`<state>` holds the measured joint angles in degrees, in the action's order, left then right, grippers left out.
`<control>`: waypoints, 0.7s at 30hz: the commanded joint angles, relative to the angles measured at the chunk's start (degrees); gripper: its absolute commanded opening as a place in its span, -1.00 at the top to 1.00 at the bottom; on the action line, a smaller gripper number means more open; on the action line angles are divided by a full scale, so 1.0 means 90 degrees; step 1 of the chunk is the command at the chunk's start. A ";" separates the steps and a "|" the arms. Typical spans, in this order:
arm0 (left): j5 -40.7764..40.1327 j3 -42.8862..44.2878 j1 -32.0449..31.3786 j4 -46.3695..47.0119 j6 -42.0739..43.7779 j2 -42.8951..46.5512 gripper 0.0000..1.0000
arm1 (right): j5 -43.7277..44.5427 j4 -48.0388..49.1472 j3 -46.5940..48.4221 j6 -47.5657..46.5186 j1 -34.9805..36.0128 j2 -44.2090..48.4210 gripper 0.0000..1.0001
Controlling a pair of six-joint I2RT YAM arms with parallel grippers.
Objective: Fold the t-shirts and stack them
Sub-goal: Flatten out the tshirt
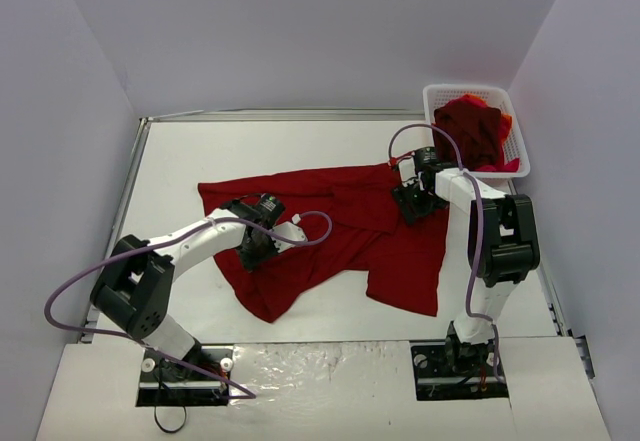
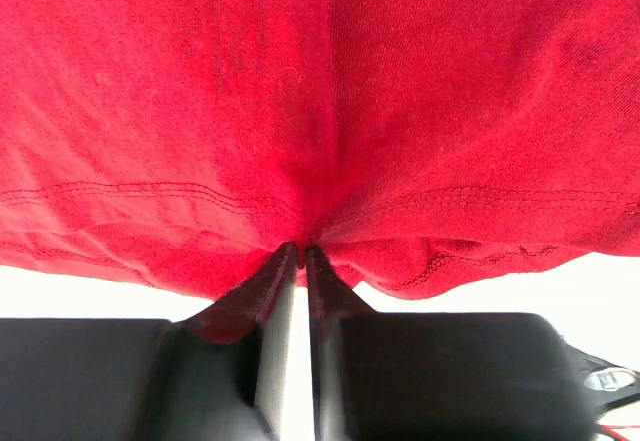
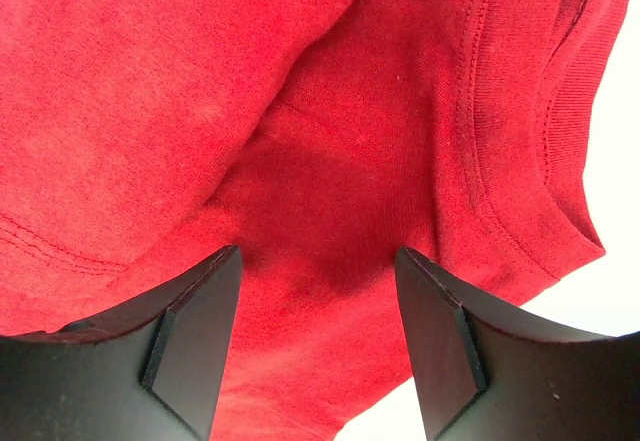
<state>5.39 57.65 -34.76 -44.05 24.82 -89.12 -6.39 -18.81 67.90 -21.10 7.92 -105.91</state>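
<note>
Left gripper [image 2: 300, 251] has its jaws pinched together on the hem of the red t-shirt [image 1: 360, 233], cloth bunching just ahead of the tips. Right gripper [image 3: 320, 266] has its jaws apart over the collar area, clamping nothing. The shirt lies rumpled and unfolded beneath both. No stack yet. More dark red shirts [image 1: 478, 131] wait in the white mesh basket [image 1: 470, 88] beyond the right gripper. Early stage.
</note>
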 commanded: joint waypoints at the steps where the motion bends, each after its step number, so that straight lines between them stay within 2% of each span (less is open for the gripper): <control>1: 0.0114 0.0284 -0.0014 -0.0271 -0.0043 0.0098 0.79 | 0.0115 -0.0147 -0.0083 -0.0038 0.0038 -0.0029 -0.18; 4: 0.0134 0.0245 -0.0014 -0.0271 -0.0033 0.0059 0.72 | 0.0124 -0.0137 -0.0083 -0.0048 0.0038 -0.0039 -0.18; 17: 0.0251 0.0245 -0.0024 -0.0242 -0.0033 -0.0049 0.70 | 0.0202 -0.0137 -0.0103 -0.0077 0.0038 -0.0068 -0.18; 21: 0.0251 0.0187 -0.0083 -0.0223 -0.0043 -0.0097 0.60 | 0.0203 -0.0137 -0.0113 -0.0077 0.0038 -0.0088 -0.18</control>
<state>6.87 57.76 -34.92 -44.36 24.77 -89.91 -5.76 -18.63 67.37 -21.17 7.97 -106.00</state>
